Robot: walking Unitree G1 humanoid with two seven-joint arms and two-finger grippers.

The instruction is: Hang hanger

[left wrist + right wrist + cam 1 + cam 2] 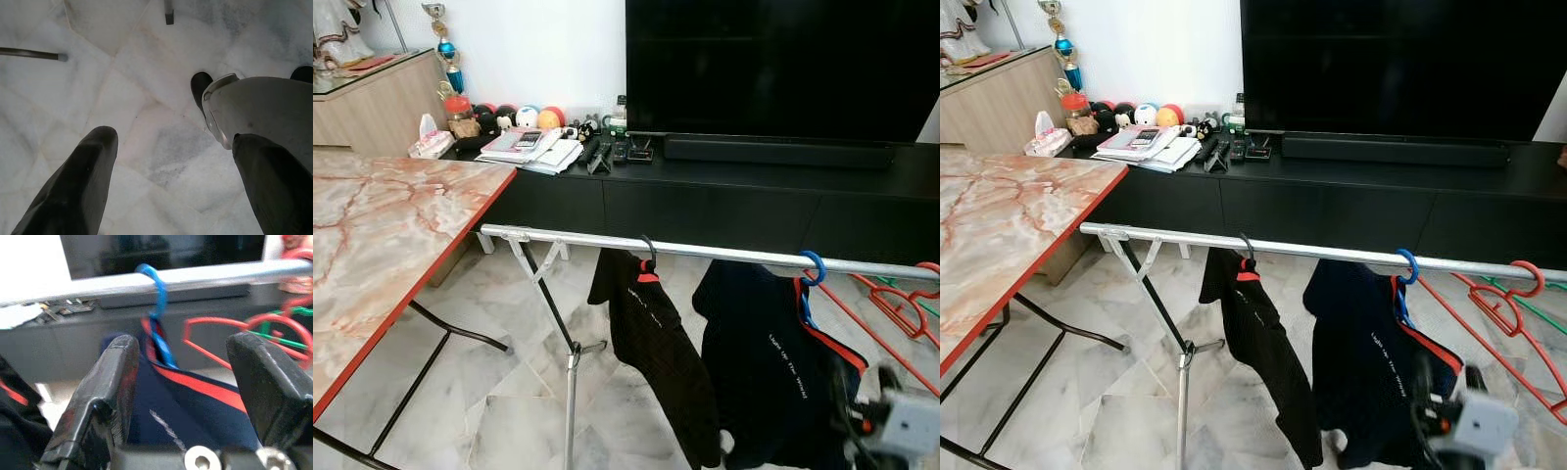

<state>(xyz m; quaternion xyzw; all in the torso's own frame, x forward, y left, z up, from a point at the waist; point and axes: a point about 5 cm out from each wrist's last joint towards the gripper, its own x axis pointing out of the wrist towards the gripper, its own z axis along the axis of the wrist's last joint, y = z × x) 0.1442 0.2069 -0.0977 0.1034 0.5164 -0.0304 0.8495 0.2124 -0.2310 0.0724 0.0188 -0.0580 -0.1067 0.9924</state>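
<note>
Blue hanger [812, 266] hooked on rail [705, 251] (task looks done); right tool [188, 396] spread apart, empty, below rail.

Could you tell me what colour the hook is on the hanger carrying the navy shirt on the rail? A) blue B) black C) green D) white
A: the navy shirt hangs from a blue hook looped over the rail.

Before me a silver rail [1332, 252] runs left to right, with a blue hanger [1408, 269] hooked over it carrying a dark navy shirt [1371, 362]. Left of it hangs a black garment [1258, 338]. My right gripper [1464, 426] sits blurred at the near right, low before the navy shirt.
</note>
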